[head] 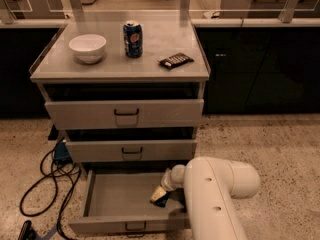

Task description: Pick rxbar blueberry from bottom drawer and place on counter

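Observation:
The bottom drawer [95, 194] is pulled out wide, its grey floor showing. My gripper [160, 198] reaches down into its right part from the white arm [215, 194]. Its fingers are open just over a small dark blue bar, the rxbar blueberry [161, 202], low over the drawer floor. The counter [150, 44] is the pale top of the cabinet above. A dark bar with white markings [176, 60] lies on the counter's right side.
A white bowl [87, 47] and a blue soda can [133, 39] stand on the counter. The two upper drawers [125, 114] are slightly open above the bottom one. Black cables [45, 184] lie on the floor to the left. A dark bench [260, 69] stands to the right.

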